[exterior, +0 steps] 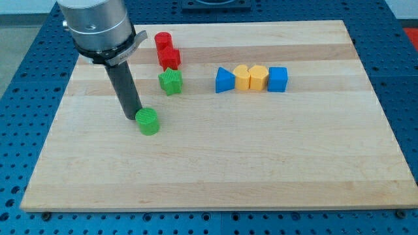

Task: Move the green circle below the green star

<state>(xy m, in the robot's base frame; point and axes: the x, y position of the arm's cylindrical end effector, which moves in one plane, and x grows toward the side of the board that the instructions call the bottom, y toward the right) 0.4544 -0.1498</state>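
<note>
The green circle (148,121) lies on the wooden board at the view's left of centre. The green star (170,81) sits up and to the right of it, just under two red blocks. My tip (132,117) is at the green circle's left edge, touching or nearly touching it. The dark rod rises from there toward the view's top left.
Two red blocks (166,50) stand stacked in a column above the green star. A row at the view's centre right holds a blue triangle (225,80), two yellow blocks (251,78) and a blue cube (277,79). The board's edge (215,207) runs along the view's bottom.
</note>
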